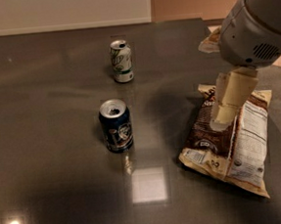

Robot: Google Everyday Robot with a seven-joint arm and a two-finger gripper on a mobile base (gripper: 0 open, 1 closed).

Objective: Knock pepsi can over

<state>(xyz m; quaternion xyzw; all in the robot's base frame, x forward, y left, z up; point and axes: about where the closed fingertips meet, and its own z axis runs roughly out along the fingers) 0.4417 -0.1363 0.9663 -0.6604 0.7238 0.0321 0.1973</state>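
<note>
The pepsi can [116, 125] stands upright on the dark table, left of centre. It is navy blue with a silver top and a round logo on its side. My gripper [221, 120] hangs down from the grey arm at the right, over the chip bag, well to the right of the can and not touching it. Its cream-coloured fingers [232, 96] point down and to the left.
A white and green can [121, 61] stands upright behind the pepsi can. A brown and white chip bag [231, 143] lies flat on the right side of the dark table [45, 142]. The table's right edge runs just past the bag.
</note>
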